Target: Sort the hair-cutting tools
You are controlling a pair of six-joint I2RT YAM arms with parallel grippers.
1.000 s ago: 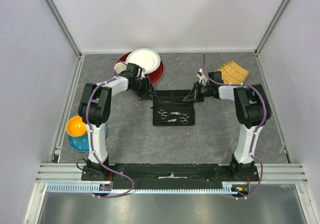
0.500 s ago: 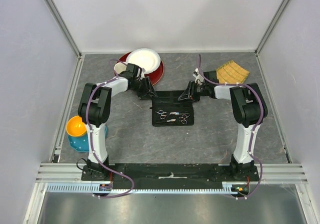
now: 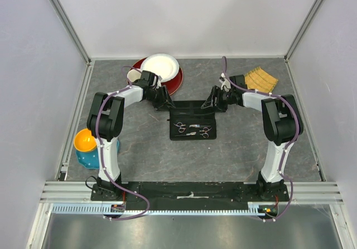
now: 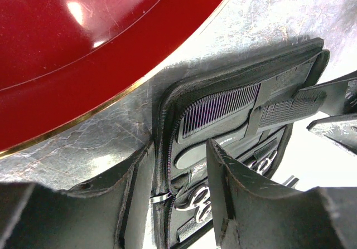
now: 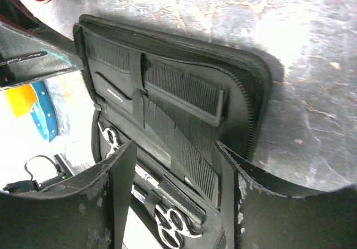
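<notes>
Gray table (image 3: 139,149): you have both claws low at the far end of open black case (image 3: 192,133). Red plate (image 4: 83,37) sits close beside your left claw (image 4: 178,196). Its jaws are spread, case's zipper edge running between them, nothing pinched. Right claw (image 5: 173,193) also spread and empty, over case's opposite far corner. Combs (image 4: 218,112) strapped in case, just ahead of left fingers, between your two claws. Scissors (image 5: 174,226) in case's near half, base-side of both claws, ring handles showing.
</notes>
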